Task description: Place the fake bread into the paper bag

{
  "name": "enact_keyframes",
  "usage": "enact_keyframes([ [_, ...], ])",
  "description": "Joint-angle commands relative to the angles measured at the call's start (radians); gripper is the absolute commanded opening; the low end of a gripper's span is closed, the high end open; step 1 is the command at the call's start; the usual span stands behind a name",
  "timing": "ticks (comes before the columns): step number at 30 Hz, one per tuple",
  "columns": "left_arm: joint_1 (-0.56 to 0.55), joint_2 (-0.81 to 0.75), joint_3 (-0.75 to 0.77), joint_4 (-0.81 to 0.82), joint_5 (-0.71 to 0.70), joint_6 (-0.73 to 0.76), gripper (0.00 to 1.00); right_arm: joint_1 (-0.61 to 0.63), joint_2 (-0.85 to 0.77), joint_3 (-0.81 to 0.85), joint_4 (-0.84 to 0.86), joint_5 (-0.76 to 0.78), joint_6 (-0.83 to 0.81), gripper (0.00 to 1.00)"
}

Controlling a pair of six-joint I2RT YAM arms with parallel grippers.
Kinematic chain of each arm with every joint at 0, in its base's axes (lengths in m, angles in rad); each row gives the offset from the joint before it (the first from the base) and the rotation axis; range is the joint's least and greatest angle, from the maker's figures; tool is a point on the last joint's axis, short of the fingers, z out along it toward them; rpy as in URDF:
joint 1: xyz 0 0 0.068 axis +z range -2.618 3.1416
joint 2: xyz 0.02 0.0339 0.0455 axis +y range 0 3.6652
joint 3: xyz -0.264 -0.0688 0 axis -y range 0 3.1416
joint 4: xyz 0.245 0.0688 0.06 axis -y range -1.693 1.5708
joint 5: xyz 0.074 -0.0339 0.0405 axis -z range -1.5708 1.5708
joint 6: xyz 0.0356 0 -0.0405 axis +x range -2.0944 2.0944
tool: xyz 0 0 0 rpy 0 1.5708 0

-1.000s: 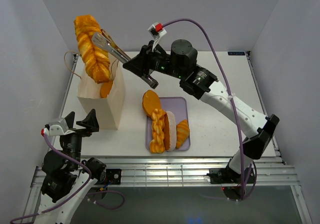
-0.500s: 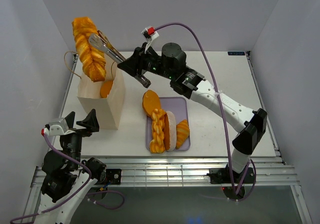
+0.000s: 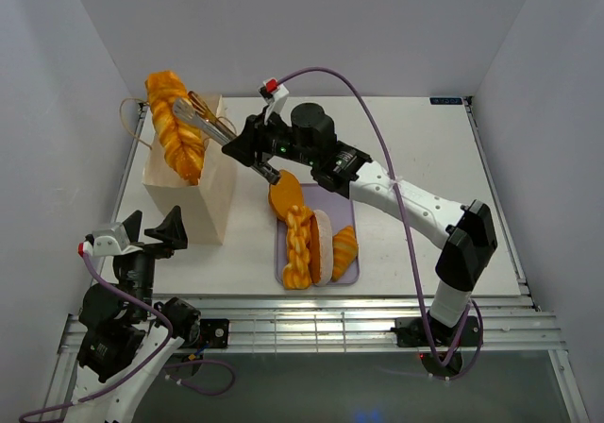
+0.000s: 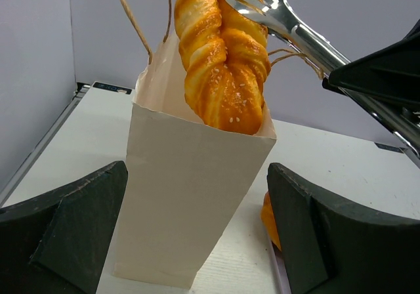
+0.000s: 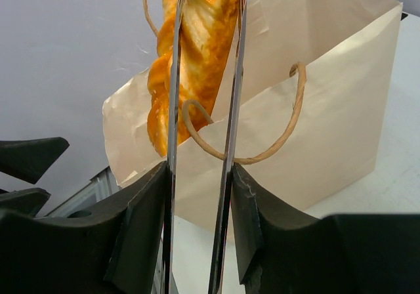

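- Item in hand: braided loaf (image 3: 175, 128), one of the fake bread set. It hangs tilted over the paper bag (image 3: 212, 201), lower end just inside the mouth, upper end leaning toward 11 o'clock. Most of its length is above the rim.
- Tool: metal tongs (image 3: 209, 121). The blades sit narrowly parted, one on each flank of the loaf, and carry it. The right gripper (image 3: 251, 141) pinches both tong arms from outside.
- Bag: stands upright at 10 o'clock from the lilac tray (image 3: 345, 202). Its interior is hidden, so the count of pieces already inside cannot be told.
- Left on the tray: second braided loaf (image 3: 299, 248), oval loaf (image 3: 284, 194) overhanging the 11 o'clock corner, pale piece (image 3: 322, 244) and small bun (image 3: 343, 251).
- Left gripper (image 3: 151, 230): at 7 o'clock, fingers spread, nothing between them, facing the bag's near wall.
- Judged progress: this piece is not yet let go, and four await.
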Motion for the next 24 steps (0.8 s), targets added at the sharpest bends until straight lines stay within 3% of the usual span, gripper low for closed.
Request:
enact_keyframes([
  [1, -0.006, -0.074, -0.010, 0.010, 0.019, 0.011, 0.98, 0.006, -0.051, -0.027, 0.135, 0.021, -0.003, 0.46],
  [14, -0.008, -0.075, -0.010, 0.010, 0.016, 0.011, 0.98, 0.012, -0.079, -0.038, 0.124, 0.027, -0.006, 0.55],
  [24, -0.008, -0.074, -0.010, 0.010, 0.018, 0.011, 0.98, 0.012, -0.119, 0.022, 0.080, -0.019, -0.021, 0.55],
])
